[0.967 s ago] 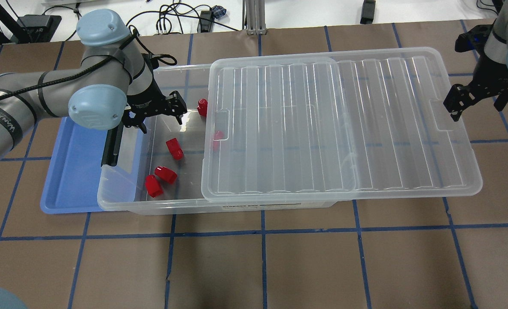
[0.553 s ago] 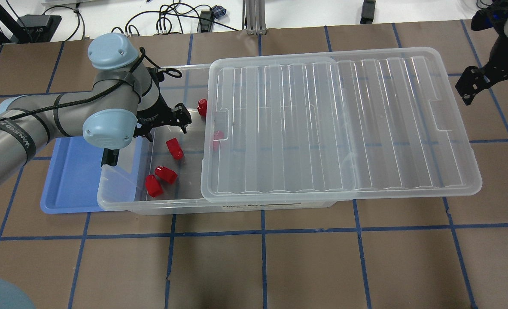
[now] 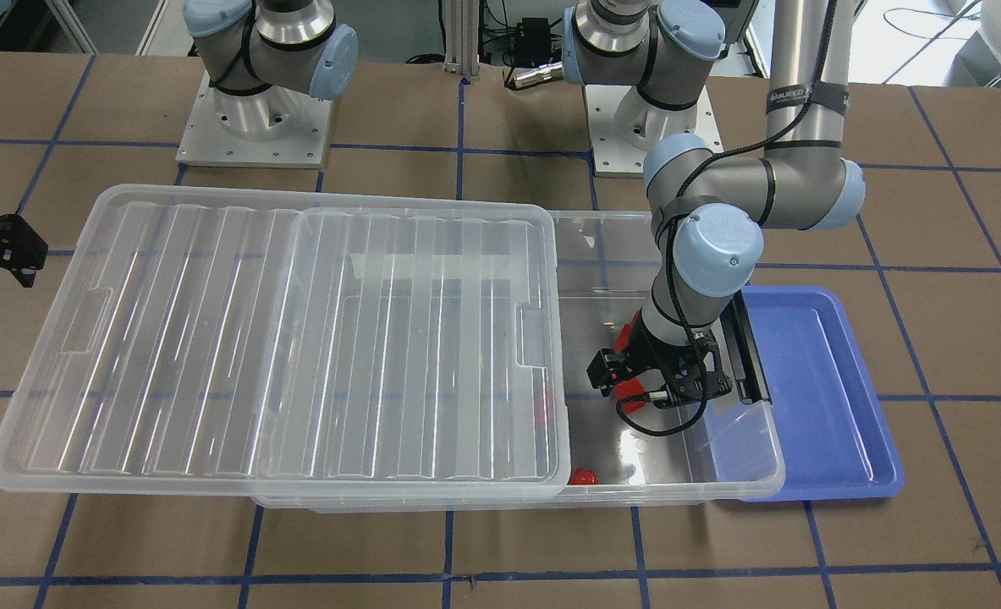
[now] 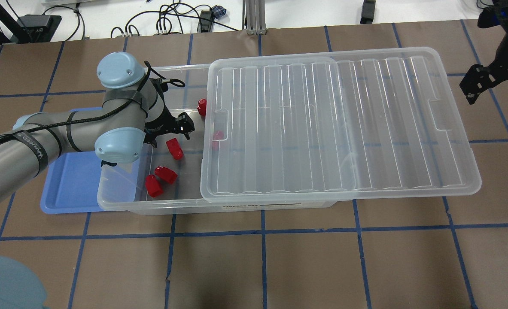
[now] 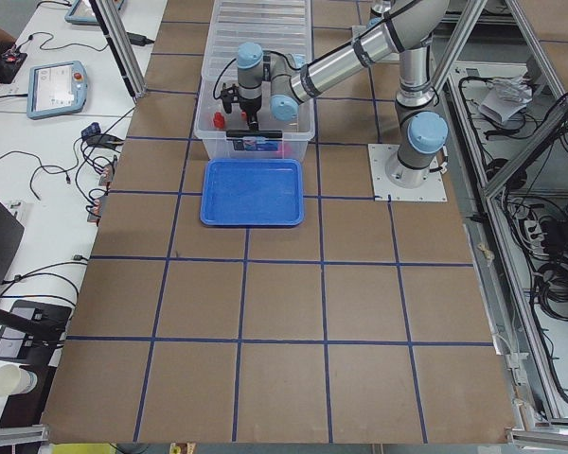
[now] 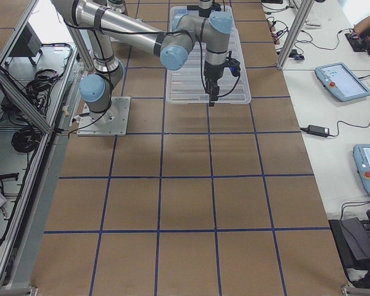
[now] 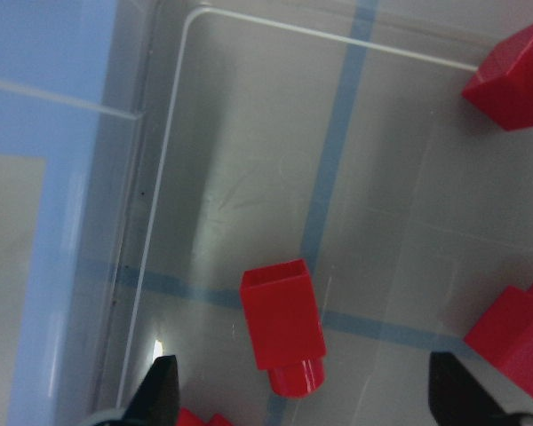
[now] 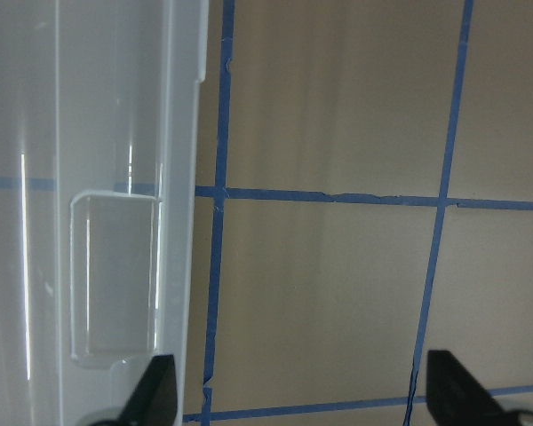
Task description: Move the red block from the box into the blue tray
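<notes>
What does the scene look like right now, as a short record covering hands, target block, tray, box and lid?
left hand: open, reaching into the box, aimed at a red block lying on its side
right hand: open, empty, just past the lid end
lid: offset, leaving one box end uncovered
blue tray: no blocks inside
other red blocks: four, in the box

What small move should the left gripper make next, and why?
Probably lower straight down. The left gripper hangs open over the red block, which lies on its side on the floor of the box, roughly between the fingers in the wrist view. The blue tray holds no block yet.
</notes>
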Motion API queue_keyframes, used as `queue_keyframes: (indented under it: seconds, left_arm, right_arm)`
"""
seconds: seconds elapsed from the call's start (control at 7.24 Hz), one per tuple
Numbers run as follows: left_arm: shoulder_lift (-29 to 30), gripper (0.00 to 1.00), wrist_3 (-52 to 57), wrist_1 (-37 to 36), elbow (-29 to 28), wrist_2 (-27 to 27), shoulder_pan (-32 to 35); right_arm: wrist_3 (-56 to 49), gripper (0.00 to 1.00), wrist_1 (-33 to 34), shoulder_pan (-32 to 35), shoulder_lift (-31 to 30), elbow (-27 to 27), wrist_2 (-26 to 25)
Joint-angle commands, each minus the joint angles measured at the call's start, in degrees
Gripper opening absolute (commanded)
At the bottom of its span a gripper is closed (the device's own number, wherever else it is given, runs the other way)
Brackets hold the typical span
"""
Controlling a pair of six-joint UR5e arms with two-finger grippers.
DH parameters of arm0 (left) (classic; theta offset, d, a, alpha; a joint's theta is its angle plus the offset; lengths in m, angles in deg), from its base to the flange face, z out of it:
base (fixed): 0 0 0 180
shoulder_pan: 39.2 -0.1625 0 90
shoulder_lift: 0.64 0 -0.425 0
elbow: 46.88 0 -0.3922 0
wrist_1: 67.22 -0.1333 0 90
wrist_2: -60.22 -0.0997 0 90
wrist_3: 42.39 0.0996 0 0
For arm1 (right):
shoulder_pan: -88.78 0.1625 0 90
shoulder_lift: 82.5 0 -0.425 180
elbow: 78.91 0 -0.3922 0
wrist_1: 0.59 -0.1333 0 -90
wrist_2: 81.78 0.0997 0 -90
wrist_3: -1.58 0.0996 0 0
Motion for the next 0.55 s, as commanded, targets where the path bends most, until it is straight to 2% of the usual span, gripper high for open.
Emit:
queue_keyframes:
  seconds: [0.0, 0.28, 0.41]
  left_arm:
    - [2.12, 0.86, 0.3, -2.77, 0.7, 0.18, -0.09]
    - [2.12, 0.82, 0.3, -2.51, 2.53, -0.6, -0.09]
    - [2.12, 0.67, 0.3, -2.77, 2.9, -0.52, -0.17]
  right_arm:
    - [-0.08, 1.0, -0.05, -0.05, -0.05, -0.35, 0.01]
    - [-0.35, 1.0, -0.05, -0.05, -0.13, -0.62, 0.01]
    - [-0.43, 1.0, -0.05, -0.05, -0.22, -0.62, 0.01]
